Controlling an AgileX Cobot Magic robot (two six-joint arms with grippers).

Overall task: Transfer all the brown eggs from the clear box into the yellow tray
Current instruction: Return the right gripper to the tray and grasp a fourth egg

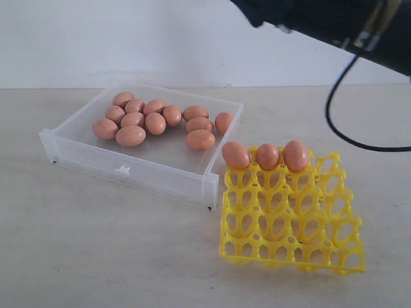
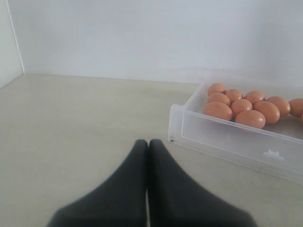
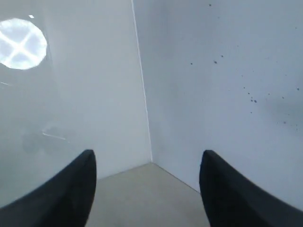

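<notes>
While the right arm (image 1: 334,22) hangs high over the far right of the scene, a black cable (image 1: 327,112) looping down from it, the right gripper (image 3: 147,156) faces a corner of the white walls, its jaws spread wide with nothing between them. The left gripper (image 2: 147,142) sits low over the table (image 2: 71,142), its two dark fingers pressed together and empty.

The clear box (image 1: 128,168) lies at the back left of the table, near the left gripper but apart from it. It is shallow and transparent, with low walls and a small tab on its front. About thirteen brown eggs (image 1: 155,123) lie loose in it, smooth and orange-brown, clustered toward its far side, many touching. The yellow tray (image 1: 289,221), a bright lattice of round cells, sits just beside the box's right front corner. Three more eggs (image 1: 267,156) stand side by side in its far row.
</notes>
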